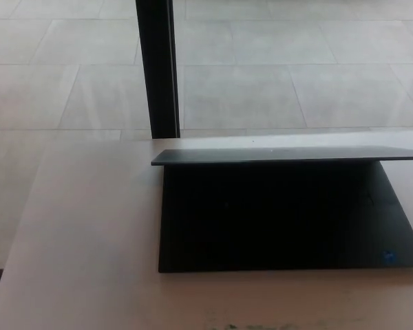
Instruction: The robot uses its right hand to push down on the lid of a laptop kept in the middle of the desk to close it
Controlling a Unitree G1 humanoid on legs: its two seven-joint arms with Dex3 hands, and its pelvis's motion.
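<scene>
A black laptop (289, 220) sits on the pale desk (89, 227), reaching to the right edge of the head view. Its lid (289, 156) is tipped far forward and hangs low over the keyboard, showing only as a thin grey strip; the keys lie in its shadow. A small blue sticker (389, 258) marks the base's near right corner. Neither of my hands shows anywhere in the picture.
A black vertical post (158, 69) rises behind the desk's far edge, left of the laptop. Beyond it lies a light tiled floor (296, 62). Bare desk surface stretches left of the laptop and along the near edge.
</scene>
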